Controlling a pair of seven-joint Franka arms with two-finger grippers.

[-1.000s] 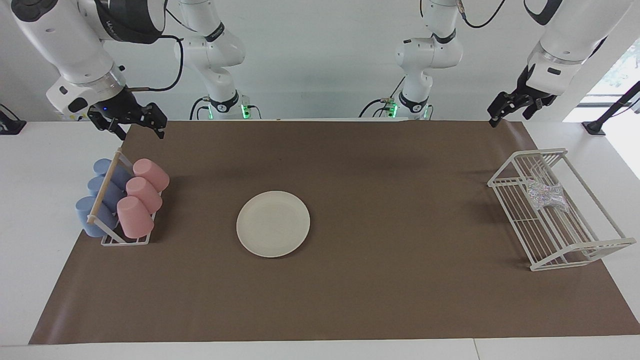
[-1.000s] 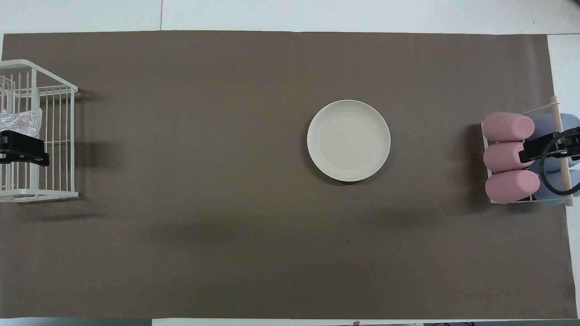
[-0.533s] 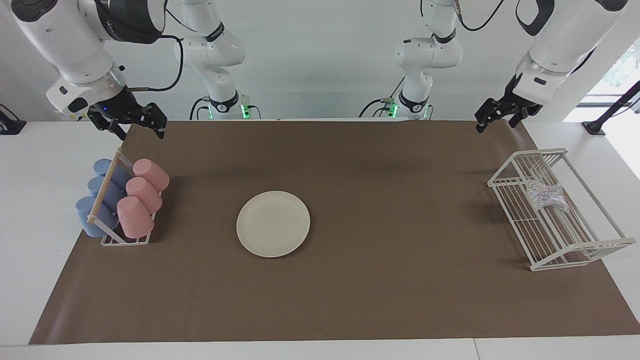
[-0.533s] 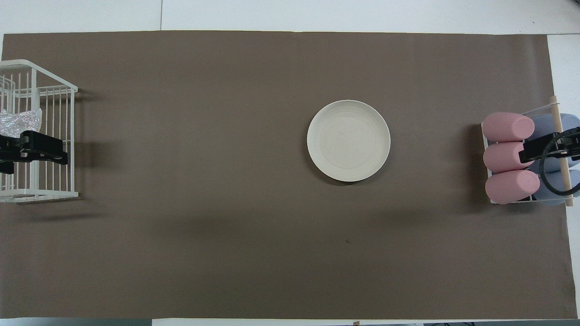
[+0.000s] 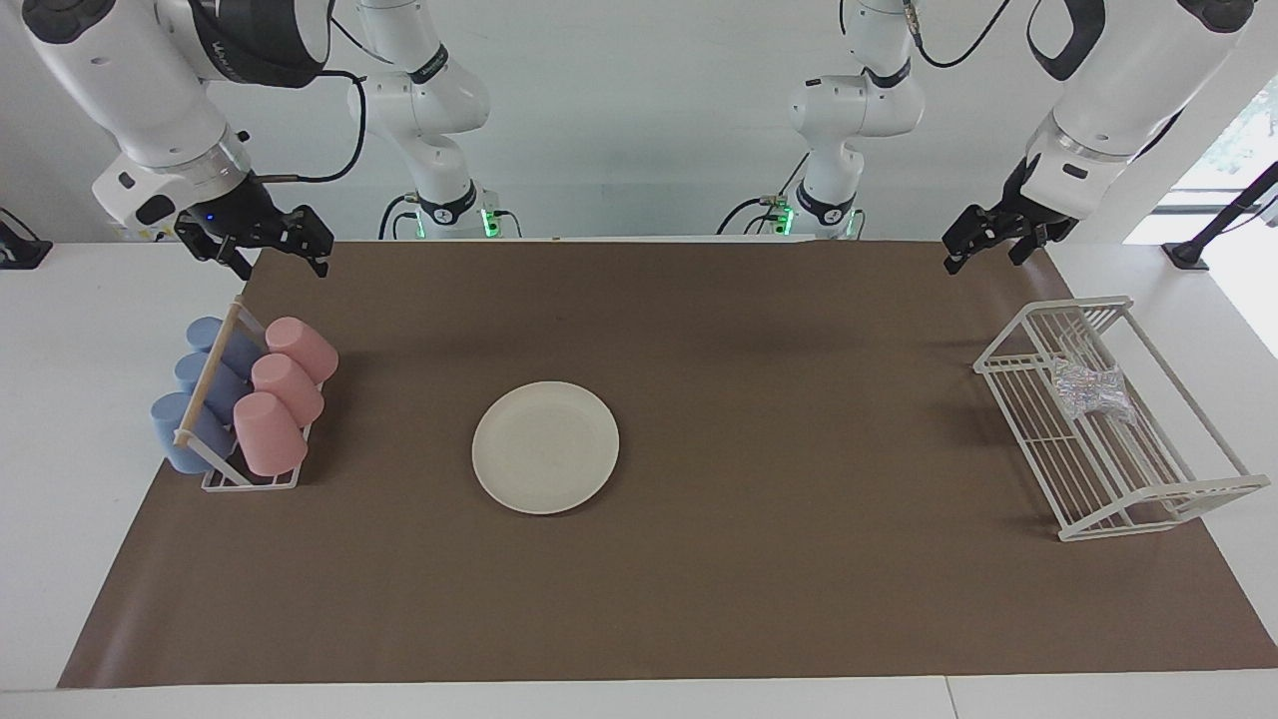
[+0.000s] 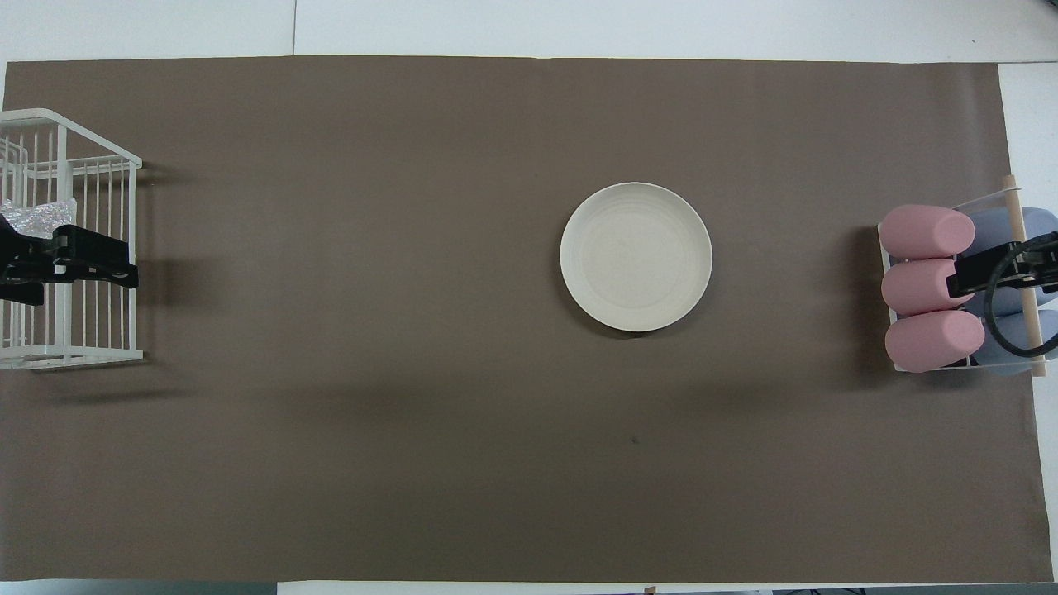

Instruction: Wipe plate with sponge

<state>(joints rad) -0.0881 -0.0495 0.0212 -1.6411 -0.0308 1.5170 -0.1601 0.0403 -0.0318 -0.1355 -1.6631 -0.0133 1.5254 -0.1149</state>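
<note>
The cream plate (image 5: pixel 545 446) lies flat on the brown mat near the table's middle; it also shows in the overhead view (image 6: pixel 636 256). The silvery mesh sponge (image 5: pixel 1090 389) lies in the white wire rack (image 5: pixel 1158 504) at the left arm's end, and it is partly covered by the left hand in the overhead view (image 6: pixel 33 216). My left gripper (image 5: pixel 983 258) hangs open and empty, high over the rack's inner edge (image 6: pixel 128 274). My right gripper (image 5: pixel 283 265) waits open and empty above the cup holder (image 6: pixel 955 285).
A holder with pink cups (image 5: pixel 285 384) and blue cups (image 5: pixel 195 404) lying on their sides stands at the right arm's end of the table. The brown mat (image 5: pixel 799 579) covers most of the table.
My left gripper has moved from over the rack's middle toward its inner edge, toward the table's middle. The right arm, plate and sponge have not moved.
</note>
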